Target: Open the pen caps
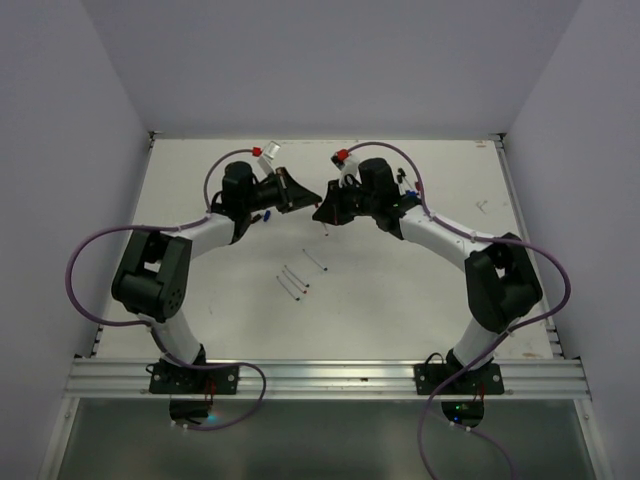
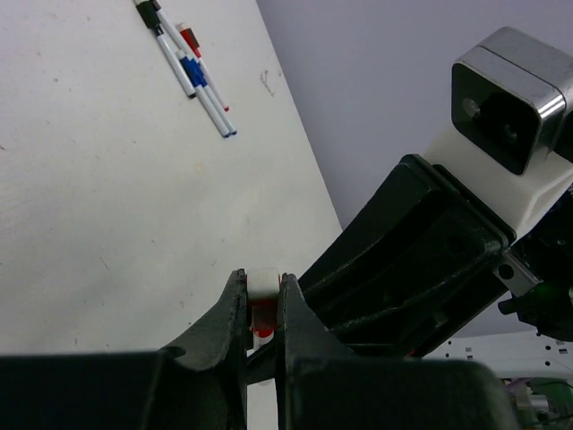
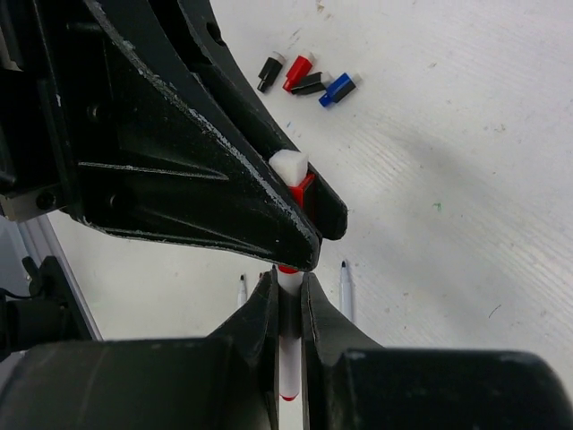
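My left gripper [image 1: 303,194] and right gripper [image 1: 325,211] meet above the table's far middle. In the left wrist view the left gripper [image 2: 262,285] is shut on a red pen cap [image 2: 260,315] with a white end. In the right wrist view the right gripper [image 3: 287,283] is shut on that pen's white barrel [image 3: 288,354], straight below the red cap [image 3: 303,186] in the left fingers [image 3: 269,202]. Cap and barrel still look joined. Several loose caps, black [image 3: 269,71], red [image 3: 298,69] and blue [image 3: 338,89], lie on the table beyond.
Several uncapped pens [image 1: 293,283] lie in the table's middle, one more [image 1: 316,261] to their right; two show in the right wrist view [image 3: 346,288]. Several capped pens [image 2: 190,73] lie together on the table by the right arm. The white table [image 1: 200,300] has raised side rails.
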`<state>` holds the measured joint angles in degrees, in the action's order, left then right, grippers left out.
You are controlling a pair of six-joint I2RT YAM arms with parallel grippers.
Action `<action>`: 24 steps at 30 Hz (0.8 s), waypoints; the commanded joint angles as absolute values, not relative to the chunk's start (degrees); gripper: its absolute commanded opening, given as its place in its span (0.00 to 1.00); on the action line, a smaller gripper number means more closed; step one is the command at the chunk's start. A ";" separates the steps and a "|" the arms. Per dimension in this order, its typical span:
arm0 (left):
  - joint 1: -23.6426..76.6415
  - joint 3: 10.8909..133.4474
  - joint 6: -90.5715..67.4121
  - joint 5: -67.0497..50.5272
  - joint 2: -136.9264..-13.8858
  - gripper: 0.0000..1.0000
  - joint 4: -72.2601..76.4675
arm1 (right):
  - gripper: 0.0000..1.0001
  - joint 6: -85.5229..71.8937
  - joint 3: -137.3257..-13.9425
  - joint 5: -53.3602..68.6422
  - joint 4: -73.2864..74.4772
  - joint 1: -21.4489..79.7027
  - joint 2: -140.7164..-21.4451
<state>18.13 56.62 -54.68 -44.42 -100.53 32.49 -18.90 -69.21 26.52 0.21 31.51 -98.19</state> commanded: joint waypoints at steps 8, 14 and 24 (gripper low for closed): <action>18.54 71.89 -42.46 -15.16 -97.99 0.00 0.10 | 0.00 -13.37 -69.61 0.24 4.57 40.33 -96.94; 18.55 72.60 -41.22 -4.25 -98.09 0.00 -5.44 | 0.00 -8.27 -70.84 -23.67 7.73 48.24 -100.45; 16.97 65.05 -40.69 -11.41 -94.31 0.00 6.83 | 0.00 -15.97 -64.80 -0.24 0.56 44.58 -98.80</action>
<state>21.76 67.29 -44.29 -18.15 -97.21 -7.51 -12.36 -69.52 -14.48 -2.22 47.64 -103.11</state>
